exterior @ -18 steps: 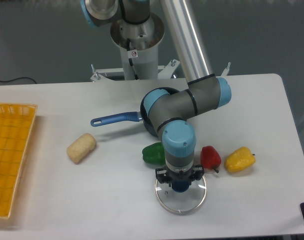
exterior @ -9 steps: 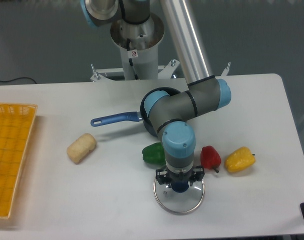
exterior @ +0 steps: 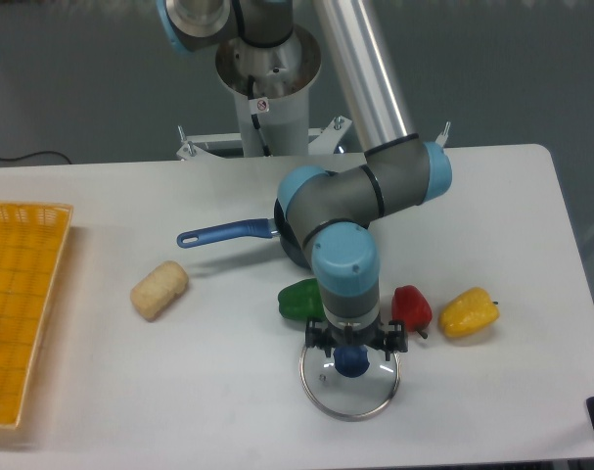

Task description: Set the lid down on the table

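Clear glass with a thin metal rim and a blue centre knob — the lid (exterior: 349,380) lies flat on the white surface (exterior: 179,382), near its front edge and just in front of the green pepper (exterior: 298,300) and the red pepper (exterior: 411,308). The gripper (exterior: 353,345) points straight down over the lid's middle, its fingers (exterior: 321,345) spread to either side of the knob and not clamped on it, though whether the tips touch the glass cannot be told from this view. A yellow pepper (exterior: 468,312) sits to the right of the red one. Behind the arm's wrist the dark frying pan (exterior: 228,233) is mostly hidden — only its blue handle shows clearly, reaching out to the left. A pale, rough-textured roll (exterior: 159,289) lies further left, and the yellow-orange grid tray (exterior: 18,294) rests at the left edge of the surface.
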Robot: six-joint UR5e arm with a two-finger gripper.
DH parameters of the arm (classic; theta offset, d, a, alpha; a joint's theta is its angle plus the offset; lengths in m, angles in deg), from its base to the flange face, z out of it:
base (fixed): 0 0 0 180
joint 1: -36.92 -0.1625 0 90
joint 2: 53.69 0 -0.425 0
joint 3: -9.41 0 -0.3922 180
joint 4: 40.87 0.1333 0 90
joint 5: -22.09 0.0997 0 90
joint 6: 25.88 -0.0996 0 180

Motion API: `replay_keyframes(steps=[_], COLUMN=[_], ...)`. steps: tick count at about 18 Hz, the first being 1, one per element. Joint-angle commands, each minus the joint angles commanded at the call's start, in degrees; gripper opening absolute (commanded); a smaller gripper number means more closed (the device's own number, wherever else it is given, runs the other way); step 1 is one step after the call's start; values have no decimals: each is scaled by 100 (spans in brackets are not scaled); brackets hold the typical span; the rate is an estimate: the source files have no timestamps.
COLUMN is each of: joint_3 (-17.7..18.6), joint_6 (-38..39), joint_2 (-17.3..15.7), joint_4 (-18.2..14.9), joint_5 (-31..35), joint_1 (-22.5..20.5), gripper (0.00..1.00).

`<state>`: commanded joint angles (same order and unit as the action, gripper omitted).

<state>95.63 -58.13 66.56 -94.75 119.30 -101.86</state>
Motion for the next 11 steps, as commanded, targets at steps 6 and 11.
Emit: replay_keyframes(steps=[6, 11], joint_3=[115, 281], joint_6=[-446, -1904], joint_2=[-475, -773], joint_4=[-26, -140], joint_5=[-70, 0], joint_1=[88, 79], gripper=[100, 100])
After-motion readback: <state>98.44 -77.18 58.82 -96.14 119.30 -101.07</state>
